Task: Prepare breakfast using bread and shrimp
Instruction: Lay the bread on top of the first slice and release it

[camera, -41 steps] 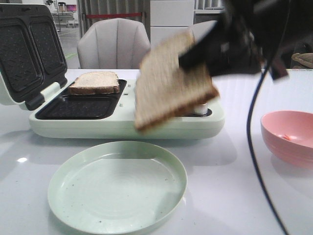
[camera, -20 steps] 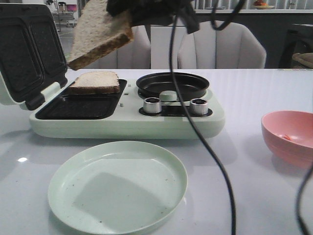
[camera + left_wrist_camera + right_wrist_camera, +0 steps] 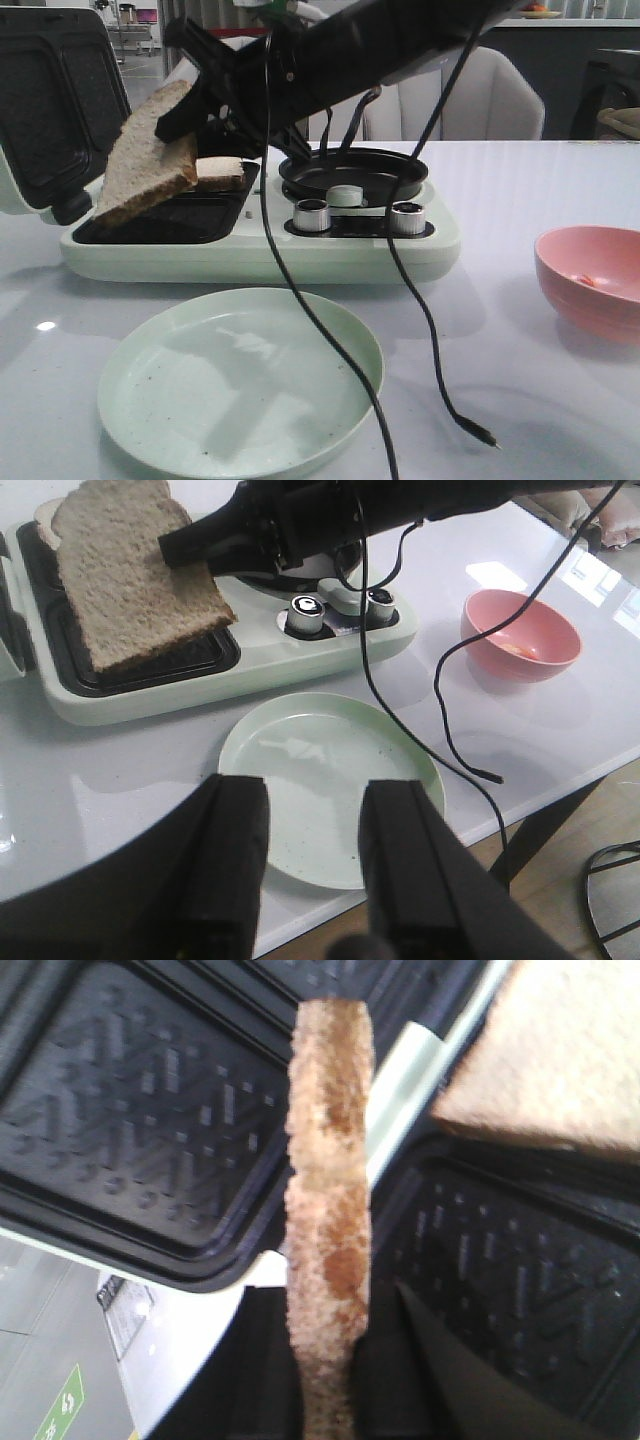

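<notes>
Here, at the far left of the counter (image 3: 520, 400), the sandwich maker (image 3: 250, 250) stands with its lid (image 3: 55, 95) raised. The right arm reaches across from the right, and the right gripper (image 3: 190, 110) is clamped on one edge of a bread slice (image 3: 145, 160), as the right wrist view confirms, where the crust (image 3: 328, 1210) runs edge-on between the two jaws. The held slice hangs tilted, its free edge lowest and pointing down-left toward the near-left cooking well (image 3: 165, 218), above that well rather than resting in it, so far as the front view shows. The second bread slice (image 3: 220, 172) lies flat in the well just behind. The deciding relation is this: the slice extends away from the jaws toward the left, so, as a judgement, lowering the free edge first and then letting go would lay it flat in the empty well. Next right, a round black pan (image 3: 352, 172) sits on the same appliance behind two knobs (image 3: 312, 214). In the near middle lies a pale green plate (image 3: 240, 385). The left gripper (image 3: 310, 870), seen only in its wrist view, is held back on the near side of that plate with jaws apart and holding nothing. At the far right, a pink bowl (image 3: 590, 285) holds the shrimp (image 3: 583, 281), well apart from both arms; the right arm's side is nearer to it.
</notes>
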`<move>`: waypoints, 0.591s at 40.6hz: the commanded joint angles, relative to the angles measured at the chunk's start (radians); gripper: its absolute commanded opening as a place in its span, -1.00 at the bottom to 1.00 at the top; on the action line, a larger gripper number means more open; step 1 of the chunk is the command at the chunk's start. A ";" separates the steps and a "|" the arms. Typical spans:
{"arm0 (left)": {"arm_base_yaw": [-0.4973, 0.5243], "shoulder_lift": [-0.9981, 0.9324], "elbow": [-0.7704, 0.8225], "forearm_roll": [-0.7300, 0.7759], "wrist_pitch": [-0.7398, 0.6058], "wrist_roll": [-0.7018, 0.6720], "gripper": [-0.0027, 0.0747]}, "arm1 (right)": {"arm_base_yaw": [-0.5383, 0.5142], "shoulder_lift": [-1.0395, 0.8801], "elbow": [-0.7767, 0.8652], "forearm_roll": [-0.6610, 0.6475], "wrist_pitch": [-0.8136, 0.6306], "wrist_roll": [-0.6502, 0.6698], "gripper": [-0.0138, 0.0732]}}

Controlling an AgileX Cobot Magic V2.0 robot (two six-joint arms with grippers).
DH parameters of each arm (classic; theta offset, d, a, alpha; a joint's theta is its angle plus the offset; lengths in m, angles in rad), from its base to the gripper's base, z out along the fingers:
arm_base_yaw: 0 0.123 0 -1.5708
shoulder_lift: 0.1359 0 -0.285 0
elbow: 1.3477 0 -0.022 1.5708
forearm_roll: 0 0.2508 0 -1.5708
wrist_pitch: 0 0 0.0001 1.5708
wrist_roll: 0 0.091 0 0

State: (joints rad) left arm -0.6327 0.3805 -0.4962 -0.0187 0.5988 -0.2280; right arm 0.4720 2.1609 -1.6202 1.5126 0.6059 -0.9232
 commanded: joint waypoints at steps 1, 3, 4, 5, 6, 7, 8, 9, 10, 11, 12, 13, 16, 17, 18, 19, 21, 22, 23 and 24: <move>0.003 0.008 -0.029 -0.002 -0.084 0.002 -0.13 | -0.001 -0.050 -0.041 0.040 0.017 -0.011 0.27; 0.003 0.008 -0.029 -0.002 -0.084 0.002 -0.13 | -0.002 -0.050 -0.041 0.023 0.011 -0.011 0.43; 0.003 0.008 -0.029 -0.002 -0.084 0.002 -0.13 | -0.002 -0.050 -0.041 0.014 0.009 -0.011 0.48; 0.003 0.008 -0.029 -0.002 -0.084 0.002 -0.13 | -0.002 -0.050 -0.041 0.003 0.008 -0.011 0.52; 0.003 0.008 -0.029 -0.002 -0.084 0.002 -0.13 | -0.003 -0.051 -0.041 -0.007 0.003 -0.011 0.52; 0.003 0.008 -0.029 -0.002 -0.084 0.002 -0.13 | -0.003 -0.053 -0.041 -0.017 0.001 -0.011 0.52; 0.003 0.008 -0.029 -0.002 -0.084 0.002 -0.13 | -0.005 -0.053 -0.041 -0.028 -0.002 -0.011 0.51; 0.003 0.008 -0.029 -0.002 -0.084 0.002 -0.13 | -0.006 -0.054 -0.041 -0.037 -0.005 -0.011 0.49; 0.003 0.008 -0.029 -0.002 -0.084 0.002 -0.13 | -0.007 -0.054 -0.041 -0.048 -0.006 -0.010 0.47; 0.003 0.008 -0.029 -0.002 -0.084 0.002 -0.13 | -0.011 -0.055 -0.041 -0.059 -0.006 -0.007 0.43; 0.003 0.008 -0.029 -0.002 -0.084 0.002 -0.13 | -0.013 -0.057 -0.041 -0.075 -0.005 0.001 0.40; 0.003 0.008 -0.029 -0.002 -0.084 0.002 -0.13 | -0.016 -0.060 -0.041 -0.091 -0.003 0.019 0.36; 0.003 0.008 -0.029 -0.002 -0.084 0.002 -0.13 | -0.028 -0.079 -0.041 -0.179 0.005 0.089 0.26; 0.003 0.008 -0.029 -0.002 -0.084 0.002 -0.13 | -0.033 -0.087 -0.041 -0.220 0.014 0.110 0.24; 0.003 0.008 -0.029 -0.002 -0.084 0.002 -0.13 | -0.037 -0.099 -0.041 -0.254 0.024 0.141 0.22; 0.003 0.008 -0.029 -0.002 -0.084 0.002 -0.13 | -0.040 -0.108 -0.041 -0.301 0.041 0.163 0.22; 0.003 0.008 -0.029 -0.002 -0.084 0.002 -0.13 | -0.045 -0.138 -0.041 -0.393 0.063 0.214 0.22; 0.003 0.008 -0.029 -0.002 -0.084 0.002 -0.13 | -0.048 -0.150 -0.041 -0.447 0.070 0.244 0.22; 0.003 0.008 -0.029 -0.002 -0.084 0.002 -0.13 | -0.049 -0.167 -0.041 -0.488 0.078 0.267 0.22; 0.003 0.008 -0.029 -0.002 -0.084 0.002 -0.13 | -0.050 -0.180 -0.041 -0.541 0.085 0.299 0.22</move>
State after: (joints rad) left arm -0.6327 0.3805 -0.4962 -0.0187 0.5967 -0.2280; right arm 0.4325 2.1046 -1.6265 1.0954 0.6464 -0.7146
